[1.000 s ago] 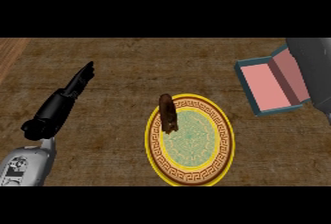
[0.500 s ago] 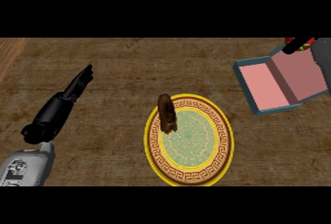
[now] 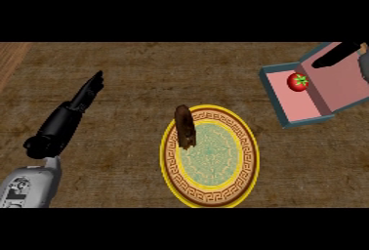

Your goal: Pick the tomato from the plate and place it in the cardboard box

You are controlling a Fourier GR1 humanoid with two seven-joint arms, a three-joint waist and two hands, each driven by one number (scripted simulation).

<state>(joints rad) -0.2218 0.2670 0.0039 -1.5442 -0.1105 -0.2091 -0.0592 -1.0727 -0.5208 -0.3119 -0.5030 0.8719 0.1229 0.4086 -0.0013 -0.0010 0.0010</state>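
We see the left forearm [image 3: 29, 188] as a light grey, rounded shell with darker grey recesses and small markings on its casing. It narrows into a black, cylindrical wrist section, glossy along its upper side. The left hand [image 3: 85, 95] is matte black, slim and tapering to a dark tip. Of the right hand [image 3: 336, 55] we see only a black, rounded, finger-like shape, with a sliver of grey beside it at the view's edge.

Tomato [image 3: 298, 81] in box [image 3: 277, 95], right of plate [image 3: 247, 141].
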